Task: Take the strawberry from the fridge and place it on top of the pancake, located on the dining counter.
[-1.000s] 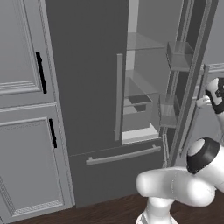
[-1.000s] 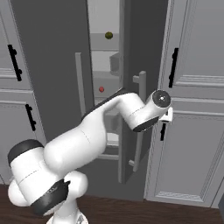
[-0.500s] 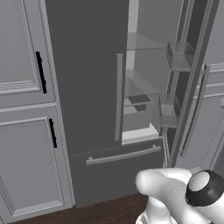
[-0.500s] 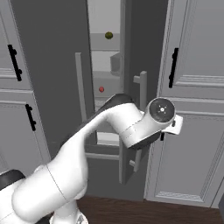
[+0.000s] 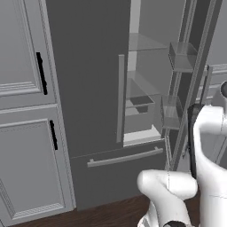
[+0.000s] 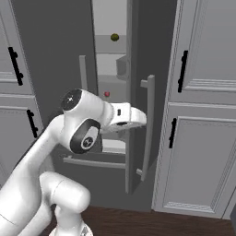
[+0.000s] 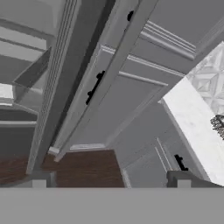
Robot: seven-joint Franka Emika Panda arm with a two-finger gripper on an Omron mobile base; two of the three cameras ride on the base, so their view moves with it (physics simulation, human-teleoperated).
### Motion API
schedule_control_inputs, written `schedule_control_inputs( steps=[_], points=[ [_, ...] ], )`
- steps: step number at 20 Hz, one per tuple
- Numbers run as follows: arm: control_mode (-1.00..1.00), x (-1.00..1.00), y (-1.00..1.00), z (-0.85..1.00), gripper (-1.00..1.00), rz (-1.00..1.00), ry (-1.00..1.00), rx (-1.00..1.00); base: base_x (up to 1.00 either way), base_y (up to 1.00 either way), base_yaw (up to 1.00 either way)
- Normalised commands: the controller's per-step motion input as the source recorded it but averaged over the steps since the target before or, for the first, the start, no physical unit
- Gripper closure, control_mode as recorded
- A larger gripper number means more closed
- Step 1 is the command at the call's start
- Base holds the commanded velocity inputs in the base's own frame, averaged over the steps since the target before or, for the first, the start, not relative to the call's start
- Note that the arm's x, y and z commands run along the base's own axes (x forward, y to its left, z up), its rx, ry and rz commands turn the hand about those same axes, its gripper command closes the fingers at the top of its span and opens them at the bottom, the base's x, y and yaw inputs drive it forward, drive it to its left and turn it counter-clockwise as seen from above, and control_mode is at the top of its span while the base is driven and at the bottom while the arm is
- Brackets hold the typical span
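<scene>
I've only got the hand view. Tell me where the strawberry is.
Observer: In the right base view, the strawberry lies on a shelf inside the fridge, visible through the gap beside the open door.
Operator: Check that nothing else round is in there.
Observer: There is something. An olive-green fruit sits on a higher shelf, above the strawberry.
Operator: Describe the inner side of that open door.
Observer: In the left base view, it carries clear bins, one above the other, and I can see nothing in them.
</scene>
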Motion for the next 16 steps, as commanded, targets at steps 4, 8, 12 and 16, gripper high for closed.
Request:
schedule_control_inputs(
  steps=[4, 8, 12, 16],
  points=[
    [-1.00, 0.19, 1.00, 0.00, -1.00, -0.12, 0.46, -0.63, 0.00, 0.00, 0.00],
    [-1.00, 0.61, 0.77, 0.00, -1.00, -0.06, 0.39, -0.41, 0.00, 0.00, 0.00],
    [-1.00, 0.92, 0.32, -0.03, -1.00, 0.03, 0.48, -0.35, 0.00, 0.00, 0.00],
    [-1.00, 0.84, 0.00, -0.01, -1.00, 0.02, 0.38, -0.22, 0.00, 0.00, 0.00]
  ],
)
